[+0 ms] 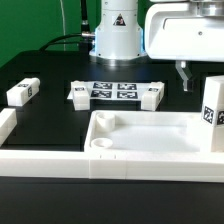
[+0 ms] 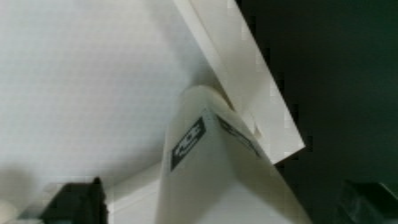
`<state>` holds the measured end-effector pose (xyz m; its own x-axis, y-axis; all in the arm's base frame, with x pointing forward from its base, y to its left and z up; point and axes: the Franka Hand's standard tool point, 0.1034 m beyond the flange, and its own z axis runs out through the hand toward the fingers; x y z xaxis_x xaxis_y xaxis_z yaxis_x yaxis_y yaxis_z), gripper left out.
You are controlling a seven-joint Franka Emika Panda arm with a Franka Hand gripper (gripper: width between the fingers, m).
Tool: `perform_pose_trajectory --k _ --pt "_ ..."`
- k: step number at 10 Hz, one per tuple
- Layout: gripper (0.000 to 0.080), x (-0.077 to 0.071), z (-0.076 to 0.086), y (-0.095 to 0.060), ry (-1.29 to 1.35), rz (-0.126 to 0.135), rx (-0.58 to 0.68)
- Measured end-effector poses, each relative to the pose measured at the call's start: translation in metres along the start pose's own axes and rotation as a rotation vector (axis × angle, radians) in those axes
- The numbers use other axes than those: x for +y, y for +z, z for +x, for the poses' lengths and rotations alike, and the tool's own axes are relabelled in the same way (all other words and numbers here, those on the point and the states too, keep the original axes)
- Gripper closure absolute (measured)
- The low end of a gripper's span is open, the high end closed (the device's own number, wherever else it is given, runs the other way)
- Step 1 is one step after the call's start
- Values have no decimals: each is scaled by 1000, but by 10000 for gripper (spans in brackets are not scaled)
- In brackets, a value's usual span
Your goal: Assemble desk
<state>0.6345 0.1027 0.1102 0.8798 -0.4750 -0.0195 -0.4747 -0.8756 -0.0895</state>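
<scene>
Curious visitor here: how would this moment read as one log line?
gripper: open | white block leg: upright at corner of white plastic tray tabletop | held: nothing

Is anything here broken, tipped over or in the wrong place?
Nothing looks broken or spilled; the desk is simply half built. An upright leg stands at a corner of the tabletop on the exterior view's right. Three lie loose behind: a far-left leg, and a second leg and third leg either side of the marker board.

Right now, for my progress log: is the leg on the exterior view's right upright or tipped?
Upright: the leg stands tall on end at the edge of the tabletop.
</scene>
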Motion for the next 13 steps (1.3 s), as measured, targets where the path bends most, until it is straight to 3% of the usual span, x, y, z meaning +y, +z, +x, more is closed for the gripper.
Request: perform_pose_trajectory --k 5,10,11,12,13 --pt "150 -1 2 -1 -499 -39 13" --pt "150 0 2 -1 -804 -61 12" --pt "281 0 2 -1 -795 -61 12" --pt "281 0 2 -1 -795 -61 12" --pt "420 0 2 -1 -795 -61 12"
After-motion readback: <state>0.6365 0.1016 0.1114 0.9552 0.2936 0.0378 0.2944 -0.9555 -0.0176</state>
